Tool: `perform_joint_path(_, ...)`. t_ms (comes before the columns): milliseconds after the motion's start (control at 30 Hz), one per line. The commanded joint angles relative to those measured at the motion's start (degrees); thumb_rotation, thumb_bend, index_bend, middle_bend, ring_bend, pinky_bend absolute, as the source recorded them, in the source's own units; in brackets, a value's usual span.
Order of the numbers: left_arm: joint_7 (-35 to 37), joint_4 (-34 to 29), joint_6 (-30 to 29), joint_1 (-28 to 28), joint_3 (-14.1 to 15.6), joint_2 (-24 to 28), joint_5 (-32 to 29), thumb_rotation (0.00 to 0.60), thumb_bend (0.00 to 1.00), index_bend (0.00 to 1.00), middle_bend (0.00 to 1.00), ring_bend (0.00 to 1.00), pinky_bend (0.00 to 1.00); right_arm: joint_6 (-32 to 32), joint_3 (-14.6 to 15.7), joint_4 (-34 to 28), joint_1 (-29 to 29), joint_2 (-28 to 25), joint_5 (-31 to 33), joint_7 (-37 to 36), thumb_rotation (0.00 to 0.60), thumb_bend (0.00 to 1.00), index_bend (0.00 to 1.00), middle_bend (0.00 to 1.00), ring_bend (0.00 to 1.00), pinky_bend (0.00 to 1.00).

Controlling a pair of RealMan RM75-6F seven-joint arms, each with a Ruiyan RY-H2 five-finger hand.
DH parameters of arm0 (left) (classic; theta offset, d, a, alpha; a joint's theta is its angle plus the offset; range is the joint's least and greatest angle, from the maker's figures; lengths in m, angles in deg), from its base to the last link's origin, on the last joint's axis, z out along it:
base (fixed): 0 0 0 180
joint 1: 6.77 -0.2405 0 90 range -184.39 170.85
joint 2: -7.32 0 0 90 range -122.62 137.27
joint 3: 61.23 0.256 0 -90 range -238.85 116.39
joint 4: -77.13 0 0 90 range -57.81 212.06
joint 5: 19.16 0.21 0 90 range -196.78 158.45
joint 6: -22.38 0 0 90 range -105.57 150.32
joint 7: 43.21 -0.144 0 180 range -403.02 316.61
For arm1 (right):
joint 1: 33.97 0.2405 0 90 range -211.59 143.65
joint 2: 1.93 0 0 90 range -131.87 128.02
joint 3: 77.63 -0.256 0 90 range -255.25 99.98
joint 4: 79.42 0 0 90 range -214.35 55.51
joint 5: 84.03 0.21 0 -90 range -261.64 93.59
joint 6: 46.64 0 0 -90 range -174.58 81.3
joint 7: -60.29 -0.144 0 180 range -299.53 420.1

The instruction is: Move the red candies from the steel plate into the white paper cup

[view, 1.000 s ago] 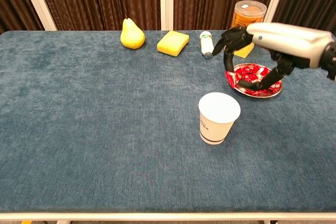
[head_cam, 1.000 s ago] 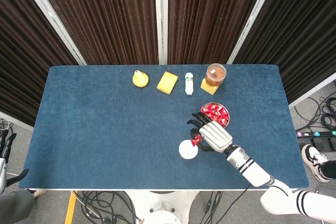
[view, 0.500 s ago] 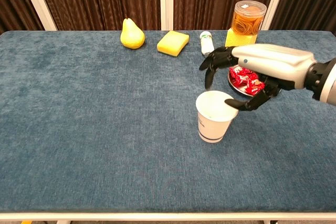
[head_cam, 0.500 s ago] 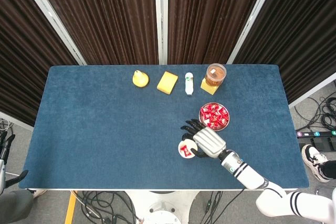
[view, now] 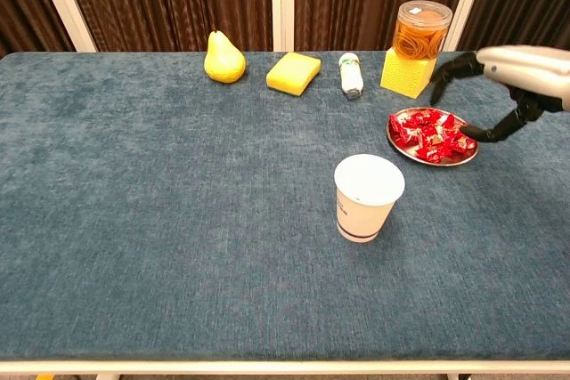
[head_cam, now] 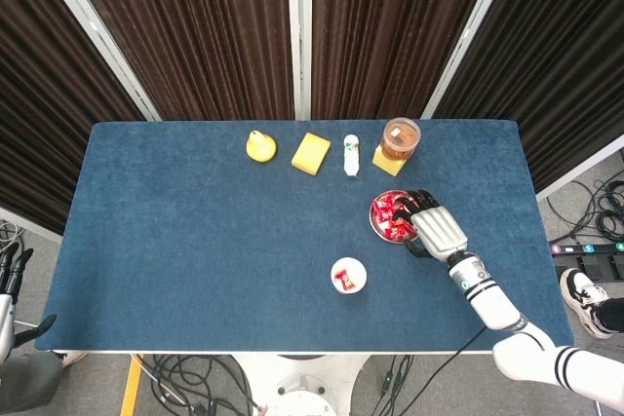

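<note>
The steel plate [head_cam: 374, 228] [view: 465, 157] right of the table's middle carries a heap of red candies [head_cam: 392, 215] [view: 427, 130]. Nearer the front stands the white paper cup [head_cam: 348, 276] [view: 368, 195]; the head view shows one red candy [head_cam: 343, 281] inside it. My right hand [head_cam: 435, 230] [view: 506, 84] hovers over the plate's right edge, its fingers spread and curved with nothing in them. Only a sliver of my left hand [head_cam: 9, 268] shows at the head view's left edge, off the table, and its fingers are spread open with nothing in them.
Along the back edge lie a yellow pear [view: 224, 57], a yellow sponge [view: 294, 71], a small white bottle [view: 351, 74] on its side, and a clear jar [view: 420, 31] standing on a yellow block [view: 405, 79] just behind the plate.
My right hand carried a red candy over the cup and let it go into the cup. It then swung back right to the plate, with nothing in it.
</note>
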Motion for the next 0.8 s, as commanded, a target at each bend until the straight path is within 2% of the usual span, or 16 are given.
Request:
perform_joint_path(33, -0.06, -0.13, -0.11, -0.20, 0.08, 0.13, -0.13, 0.600, 0.17, 0.07, 0.04, 0.08, 0.15, -3.50, 0.12, 5.14, 1.03, 3.46, 2.26, 2.00, 0.600, 0.33, 0.34, 0.13, 0.00, 0.00)
perform_joint_path(267, -0.11, -0.33, -0.27, -0.64, 0.22, 0.25, -0.47, 0.600, 0.17, 0.07, 0.04, 0.08, 0.15, -5.92, -0.12, 10.91, 2.41, 7.65, 3.24, 3.03, 0.600, 0.33, 0.36, 0.14, 0.00, 0.00)
perform_joint_path(800, 0.28, -0.02, -0.28, -0.90, 0.17, 0.19, -0.67, 0.600, 0.16, 0.07, 0.04, 0.08, 0.15, -8.27, -0.78, 16.86, 3.95, 11.98, 4.40, 4.59, 0.600, 0.33, 0.41, 0.15, 0.00, 0.00)
